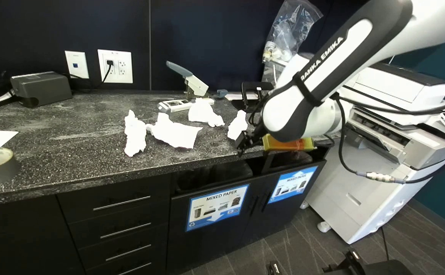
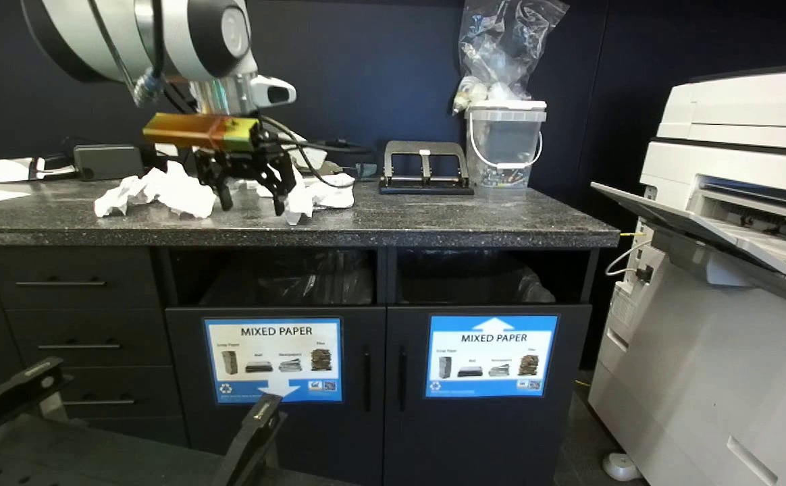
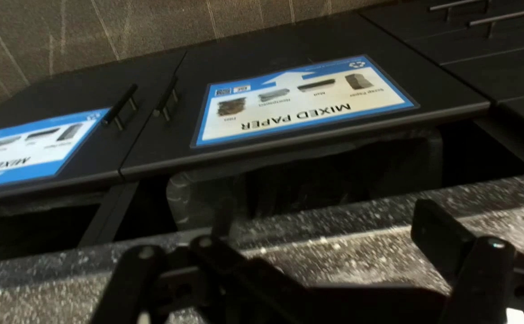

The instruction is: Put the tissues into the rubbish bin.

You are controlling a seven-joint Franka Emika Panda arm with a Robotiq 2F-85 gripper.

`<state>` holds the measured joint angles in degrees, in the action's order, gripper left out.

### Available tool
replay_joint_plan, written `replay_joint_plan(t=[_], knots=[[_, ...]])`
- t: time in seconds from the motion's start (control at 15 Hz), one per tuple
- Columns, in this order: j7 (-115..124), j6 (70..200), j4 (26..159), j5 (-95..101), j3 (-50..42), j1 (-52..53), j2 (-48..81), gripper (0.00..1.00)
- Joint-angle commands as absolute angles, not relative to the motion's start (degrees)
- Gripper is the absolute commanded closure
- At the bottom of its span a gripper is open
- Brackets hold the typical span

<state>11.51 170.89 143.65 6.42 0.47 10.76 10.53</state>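
Tissues (image 1: 174, 131) lie on the desk (image 1: 81, 152); the gripper (image 2: 252, 204) stands spread, unloaded. Apparent step: pickup; the next move likely calls for alignment over one.

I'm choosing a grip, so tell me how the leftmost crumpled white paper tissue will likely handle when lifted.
The leftmost crumpled white tissue is probably light, looking like thin paper. Its folds suggest it may squash when pinched. Its irregular outline should discourage rolling.

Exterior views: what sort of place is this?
Probably an office print or copy area: a large printer stands beside the counter, a hole punch sits on that counter, and MIXED PAPER signs mark the cabinet doors below.
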Motion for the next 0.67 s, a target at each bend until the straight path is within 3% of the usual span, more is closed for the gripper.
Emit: replay_joint_plan(t=[0.0, 0.27, 0.6], knots=[[17.01, 157.91, 138.33, 11.54, -0.42, 15.5, 2.14, 0.0], [16.3, 150.98, 129.9, 17.42, 4.62, 12.77, 2.53, 0.0], [16.13, 151.71, 122.59, 18.76, 4.48, 11.41, 9.98, 0.0]])
